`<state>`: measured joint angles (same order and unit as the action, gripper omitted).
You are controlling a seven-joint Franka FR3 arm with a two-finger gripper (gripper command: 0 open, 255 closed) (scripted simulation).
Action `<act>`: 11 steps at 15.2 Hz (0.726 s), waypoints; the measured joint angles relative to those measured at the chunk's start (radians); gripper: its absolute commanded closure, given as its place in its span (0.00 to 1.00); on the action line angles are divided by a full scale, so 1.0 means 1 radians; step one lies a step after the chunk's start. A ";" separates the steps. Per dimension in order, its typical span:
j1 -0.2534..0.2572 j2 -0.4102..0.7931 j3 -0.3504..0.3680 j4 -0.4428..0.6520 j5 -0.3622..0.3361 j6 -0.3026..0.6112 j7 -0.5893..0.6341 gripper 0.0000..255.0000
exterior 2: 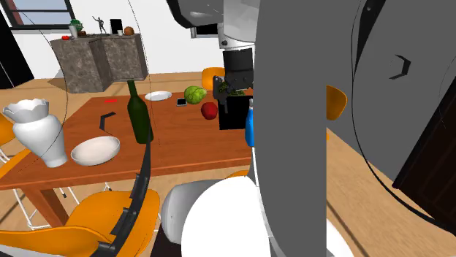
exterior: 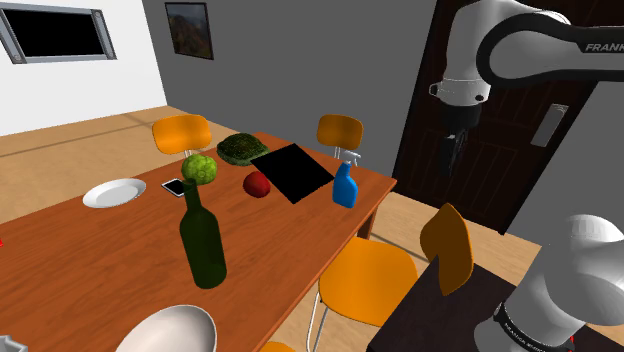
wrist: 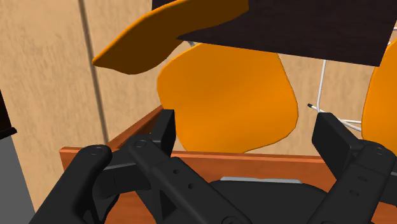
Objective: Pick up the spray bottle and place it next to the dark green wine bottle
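Shoulder view. Blue spray bottle (exterior: 345, 185) upright on the wooden counter (exterior: 100, 250), at the corner nearest the dark door (exterior: 470, 110), just beside a flat black square (exterior: 292, 171). Dark green wine bottle (exterior: 202, 240) upright nearer the camera, well apart from the spray bottle, with a red apple (exterior: 257, 184) between them. Behind the wine bottle's neck, a round green cabbage-like head (exterior: 200, 168). Further along, a phone (exterior: 175, 186), a white plate (exterior: 113, 192) and a dark leafy clump (exterior: 240, 149). White bowl (exterior: 170, 330) at the view's lower edge. Orange chair (exterior: 370, 280) drawn up under the spray bottle's corner. Jaws hanging off the counter, in front of the door, above and to this view's right of the spray bottle, touching nothing.

Second exterior view. Grey and white arm (exterior 2: 292, 109) across the middle, hiding most of the spray bottle (exterior 2: 250, 128); only a blue sliver at the arm's edge, beside the black square (exterior 2: 235, 113). Wine bottle (exterior 2: 139, 117) upright to this view's left on the counter (exterior 2: 183, 146), near the bowl (exterior 2: 95, 150) and a white vase (exterior 2: 40, 131). Apple (exterior 2: 210, 110) between the two bottles.

Wrist view. Black fingers (wrist: 162, 130) standing apart, nothing clasped between them. Beyond the jaws, an orange chair seat (wrist: 226, 102) and a reddish wooden edge (wrist: 254, 162).
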<state>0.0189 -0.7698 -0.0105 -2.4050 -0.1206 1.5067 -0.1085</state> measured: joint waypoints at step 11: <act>-0.012 0.134 -0.106 -0.146 -0.019 0.439 -0.064 0.00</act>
<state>0.0073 -0.6358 -0.1166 -2.5510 -0.1395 1.9460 -0.1725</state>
